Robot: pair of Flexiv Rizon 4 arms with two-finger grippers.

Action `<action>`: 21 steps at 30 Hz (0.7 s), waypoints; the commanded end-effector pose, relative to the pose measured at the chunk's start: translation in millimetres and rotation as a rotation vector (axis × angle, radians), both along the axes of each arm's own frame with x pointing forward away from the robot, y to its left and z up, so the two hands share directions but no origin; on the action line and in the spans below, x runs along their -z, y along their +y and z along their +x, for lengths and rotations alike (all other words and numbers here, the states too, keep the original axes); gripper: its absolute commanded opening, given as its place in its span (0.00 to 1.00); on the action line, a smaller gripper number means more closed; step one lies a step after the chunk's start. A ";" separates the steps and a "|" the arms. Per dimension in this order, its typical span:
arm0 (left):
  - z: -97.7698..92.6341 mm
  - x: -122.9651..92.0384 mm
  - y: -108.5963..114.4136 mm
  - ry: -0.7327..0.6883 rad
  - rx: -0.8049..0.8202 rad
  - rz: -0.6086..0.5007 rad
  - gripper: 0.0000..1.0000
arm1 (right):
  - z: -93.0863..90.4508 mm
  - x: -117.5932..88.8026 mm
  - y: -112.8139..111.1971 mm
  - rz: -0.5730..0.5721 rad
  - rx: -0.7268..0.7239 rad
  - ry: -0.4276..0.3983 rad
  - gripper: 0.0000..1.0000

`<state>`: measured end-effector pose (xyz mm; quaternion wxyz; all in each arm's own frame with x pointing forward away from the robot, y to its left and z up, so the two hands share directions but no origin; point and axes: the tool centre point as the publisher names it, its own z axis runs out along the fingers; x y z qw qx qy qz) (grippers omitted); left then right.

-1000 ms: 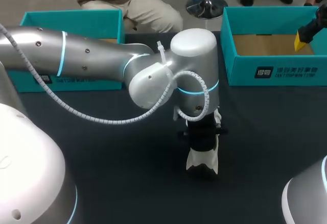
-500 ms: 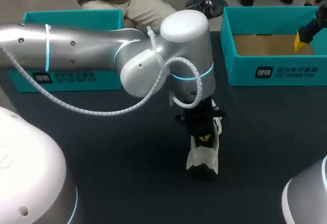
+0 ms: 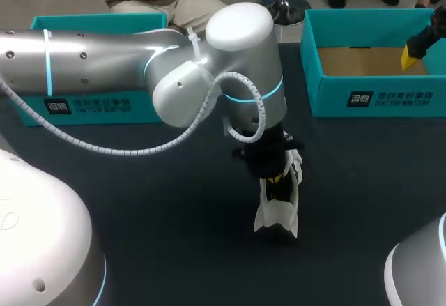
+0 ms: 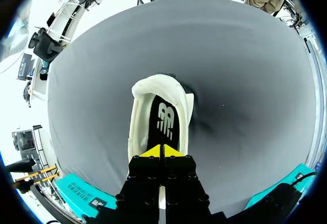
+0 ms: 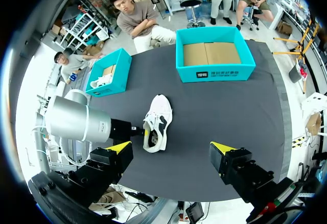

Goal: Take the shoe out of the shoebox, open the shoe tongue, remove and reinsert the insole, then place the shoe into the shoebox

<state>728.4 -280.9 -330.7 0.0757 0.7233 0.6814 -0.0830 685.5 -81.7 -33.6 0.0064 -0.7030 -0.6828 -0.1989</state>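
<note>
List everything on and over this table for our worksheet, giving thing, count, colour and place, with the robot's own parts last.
shoe: one, white with black insole, mid-table under the left gripper
right shoebox: one, teal, far right, brown floor showing
left shoebox: one, teal, far left, something white inside
table: one, black
left gripper: one, yellow tips shut, over the shoe's opening
right gripper: one, yellow tips open, raised at the table's right
</note>
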 end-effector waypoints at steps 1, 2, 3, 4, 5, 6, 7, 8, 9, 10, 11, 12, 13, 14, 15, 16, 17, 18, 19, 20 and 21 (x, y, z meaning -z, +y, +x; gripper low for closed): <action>3.8 -0.7 -3.0 -0.016 -0.002 0.007 0.00 | 2.4 -1.3 0.9 -0.001 -0.001 0.006 1.00; 5.6 -0.1 -4.2 -0.019 -0.003 0.009 0.00 | 2.4 -1.3 0.9 -0.001 -0.001 0.006 1.00; 7.3 0.7 -5.7 -0.020 -0.004 0.008 0.00 | 2.4 -1.3 0.9 -0.001 -0.001 0.006 1.00; 8.5 2.0 -7.3 -0.021 -0.004 0.007 0.00 | 2.4 -1.3 0.9 -0.001 -0.001 0.006 1.00; 9.9 3.8 -8.8 -0.025 -0.004 0.008 0.00 | 2.4 -1.3 0.9 -0.001 -0.001 0.006 1.00; 11.4 5.2 -10.3 -0.027 -0.007 0.005 0.00 | 2.4 -1.3 0.9 -0.001 -0.001 0.006 1.00; 13.4 7.0 -11.8 -0.027 -0.008 0.004 0.00 | 2.4 -1.3 0.9 -0.001 -0.001 0.006 1.00; 15.2 8.9 -12.7 -0.029 -0.010 0.008 0.00 | 2.4 -1.3 0.9 -0.001 -0.001 0.006 1.00; 16.9 10.5 -13.8 -0.032 -0.011 0.009 0.00 | 2.4 -1.3 0.9 -0.001 -0.001 0.006 1.00; 17.9 11.4 -14.8 -0.032 -0.013 0.010 0.00 | 2.4 -1.3 0.9 -0.001 -0.001 0.006 1.00; 18.4 12.4 -15.7 -0.034 -0.012 0.014 0.00 | 2.4 -1.3 0.9 -0.001 -0.001 0.006 1.00; 18.9 13.7 -16.5 -0.045 -0.011 0.020 0.00 | 2.4 -1.3 0.9 -0.001 -0.001 0.006 1.00; 19.3 14.6 -17.0 -0.046 -0.011 0.019 0.00 | 2.4 -1.3 0.9 -0.001 -0.001 0.006 1.00; 19.8 15.4 -17.5 -0.046 -0.011 0.018 0.00 | 2.4 -1.3 0.9 -0.001 -0.001 0.006 1.00; 20.3 16.6 -17.9 -0.052 -0.012 0.021 0.00 | 2.4 -1.3 0.9 -0.001 -0.001 0.006 1.00; 20.6 17.2 -18.0 -0.058 -0.014 0.019 0.00 | 2.4 -1.3 0.9 -0.001 -0.001 0.006 1.00; 21.2 18.0 -18.3 -0.059 -0.018 0.015 0.00 | 2.4 -1.3 0.9 -0.001 -0.001 0.006 1.00; 22.0 18.8 -18.8 -0.060 -0.019 0.013 0.00 | 2.4 -1.3 0.9 -0.001 -0.001 0.006 1.00; 23.3 19.9 -19.6 -0.070 -0.025 0.011 0.00 | 2.4 -1.3 0.9 -0.001 -0.001 0.006 1.00; 24.3 20.6 -20.1 -0.075 -0.029 0.006 0.00 | 2.4 -1.3 0.9 -0.001 -0.001 0.006 1.00; 25.4 21.0 -20.7 -0.075 -0.030 0.005 0.00 | 2.4 -1.3 0.9 -0.001 -0.001 0.006 1.00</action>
